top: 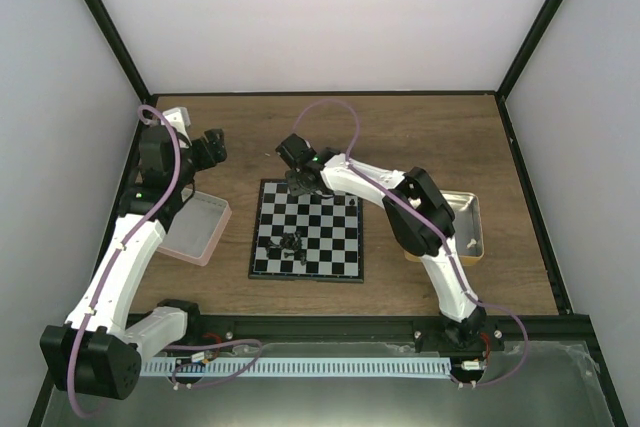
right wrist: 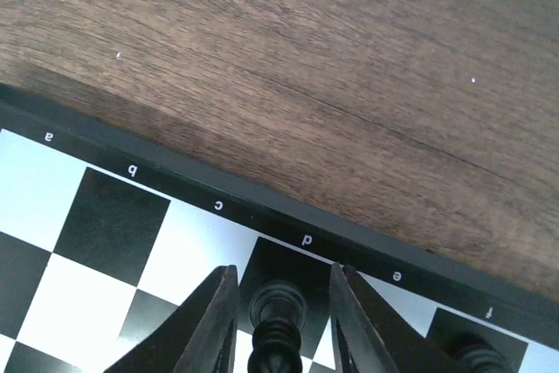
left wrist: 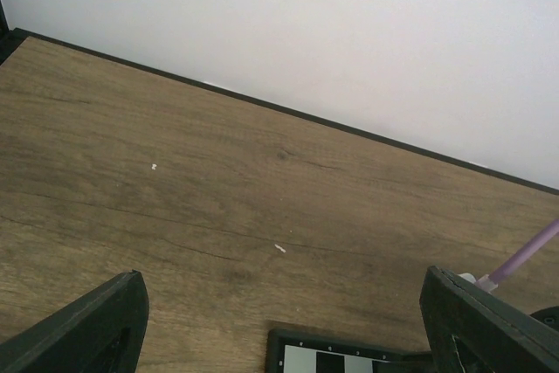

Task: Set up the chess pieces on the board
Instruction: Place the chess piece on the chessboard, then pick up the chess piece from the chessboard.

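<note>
- Right gripper (right wrist: 282,272) low over the far edge of the board (top: 308,230); fingers (right wrist: 210,325) narrow, either side of a black piece (right wrist: 278,312), slim gaps showing, so not clamped as far as seen.
- Same piece upright on the dark edge square by letter d; reads as a back-row placement, close fingers guarding against a topple.
- Second black piece (right wrist: 476,357) just beside, near letter f; at risk of a knock from the neighbouring finger on lift-off.
- Heap of black pieces (top: 292,244) mid-board, one lone piece (top: 354,207) nearer the right edge; all yet to be sorted.
- Left gripper (left wrist: 280,272) spread wide, empty, above the table (left wrist: 218,172) beyond the board's corner; apparently parked clear of the working arm.
- Pink tray (top: 198,227) left of the board, tan tray (top: 465,209) right of it with a few pale pieces (top: 470,243) inside; neither in the path.
</note>
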`<state>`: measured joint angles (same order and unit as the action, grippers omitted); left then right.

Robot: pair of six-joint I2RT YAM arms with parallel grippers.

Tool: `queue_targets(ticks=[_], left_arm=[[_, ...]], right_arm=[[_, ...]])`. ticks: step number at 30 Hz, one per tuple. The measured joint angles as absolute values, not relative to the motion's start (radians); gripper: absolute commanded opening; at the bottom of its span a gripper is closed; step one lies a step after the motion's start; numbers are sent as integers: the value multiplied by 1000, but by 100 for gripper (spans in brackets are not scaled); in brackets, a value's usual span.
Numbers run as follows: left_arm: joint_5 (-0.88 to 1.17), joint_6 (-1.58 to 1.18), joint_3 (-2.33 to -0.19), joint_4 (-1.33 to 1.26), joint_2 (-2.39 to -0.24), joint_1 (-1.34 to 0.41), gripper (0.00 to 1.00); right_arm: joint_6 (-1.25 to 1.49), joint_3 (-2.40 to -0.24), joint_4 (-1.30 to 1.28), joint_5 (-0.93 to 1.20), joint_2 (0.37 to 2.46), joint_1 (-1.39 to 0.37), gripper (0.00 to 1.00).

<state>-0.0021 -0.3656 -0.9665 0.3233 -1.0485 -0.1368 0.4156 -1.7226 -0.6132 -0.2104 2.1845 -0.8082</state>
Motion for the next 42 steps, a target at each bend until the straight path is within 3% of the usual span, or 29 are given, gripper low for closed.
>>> queue_targets(ticks=[13, 27, 42], left_arm=[[4, -366, -966, 323, -1045, -137, 87], [4, -366, -964, 323, -1029, -137, 87], [5, -366, -963, 323, -1029, -137, 87]], right_arm=[[448, -1735, -639, -208, 2087, -807, 41], [495, -1390, -613, -102, 1766, -850, 41], [548, -1209, -601, 78, 1726, -1027, 41]])
